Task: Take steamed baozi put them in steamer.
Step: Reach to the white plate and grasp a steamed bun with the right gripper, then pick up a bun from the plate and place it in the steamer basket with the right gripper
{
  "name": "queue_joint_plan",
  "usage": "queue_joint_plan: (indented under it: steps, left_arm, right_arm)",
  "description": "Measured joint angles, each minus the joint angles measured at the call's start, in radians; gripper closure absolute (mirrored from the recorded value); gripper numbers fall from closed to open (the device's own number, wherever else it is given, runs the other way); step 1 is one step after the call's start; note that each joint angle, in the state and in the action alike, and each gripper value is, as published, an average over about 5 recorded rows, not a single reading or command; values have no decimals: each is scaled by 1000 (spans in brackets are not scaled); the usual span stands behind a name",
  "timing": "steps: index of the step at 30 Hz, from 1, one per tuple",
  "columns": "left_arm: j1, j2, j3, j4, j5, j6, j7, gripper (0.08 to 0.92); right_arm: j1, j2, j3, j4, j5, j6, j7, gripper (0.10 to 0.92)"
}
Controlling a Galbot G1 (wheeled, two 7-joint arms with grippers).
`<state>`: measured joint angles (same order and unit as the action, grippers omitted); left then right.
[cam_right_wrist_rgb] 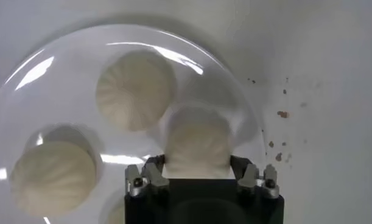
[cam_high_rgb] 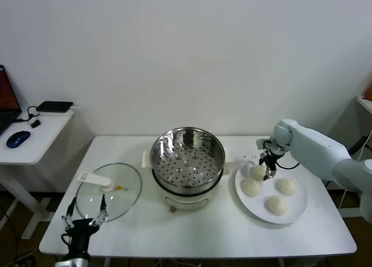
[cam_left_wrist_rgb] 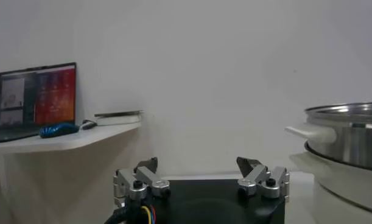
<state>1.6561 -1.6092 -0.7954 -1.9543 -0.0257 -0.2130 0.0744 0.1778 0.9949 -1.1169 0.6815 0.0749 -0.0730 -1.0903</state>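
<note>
Setting: robot test room arranged as a mock kitchen.
Bare white wall; white table (cam_high_rgb: 197, 238) bearing steamer (cam_high_rgb: 187, 165), glass lid (cam_high_rgb: 109, 191) and plate (cam_high_rgb: 297, 212); side desk (cam_high_rgb: 32, 142) with laptop (cam_left_wrist_rgb: 35, 100) and blue mouse (cam_high_rgb: 18, 139).

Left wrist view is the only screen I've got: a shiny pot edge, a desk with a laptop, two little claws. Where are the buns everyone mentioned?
Observer: Four steamed baozi sit on a white plate, on the table to the right of the steamer.
Operator: Is anything touching them?
Observer: Yes. The right gripper is down at the plate's back bun, one finger on each side of it.
Operator: Is the pot filled already?
Observer: No, its perforated tray holds no buns.
Operator: And my claws?
Observer: The left gripper hovers open at the table's front left corner, by a glass lid.
</note>
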Motion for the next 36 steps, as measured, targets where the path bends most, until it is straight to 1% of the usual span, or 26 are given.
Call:
queue_joint_plan:
  steps: [5,11,22,29,36]
  left_arm:
    - [2,0,0,0,0,-1,-1,177]
    - [4,0,1,-2,0,-1,-3,177]
    - [13,4,10,-5,7,-13,-4,177]
    - [15,6,20,-12,15,-21,-1,177]
    - [16,9,18,-9,16,-29,-1,177]
  right_arm:
    - [23,-18,-20,28,10,1,-4,413]
    - [110,-60,-102,110,47,16,-16,416]
    - [385,-100,-233,269,202,102,-56,414]
    - [514,-61,-261,351,292,170,-78,407]
    - [578,42,-305,394,341,241,-83,406]
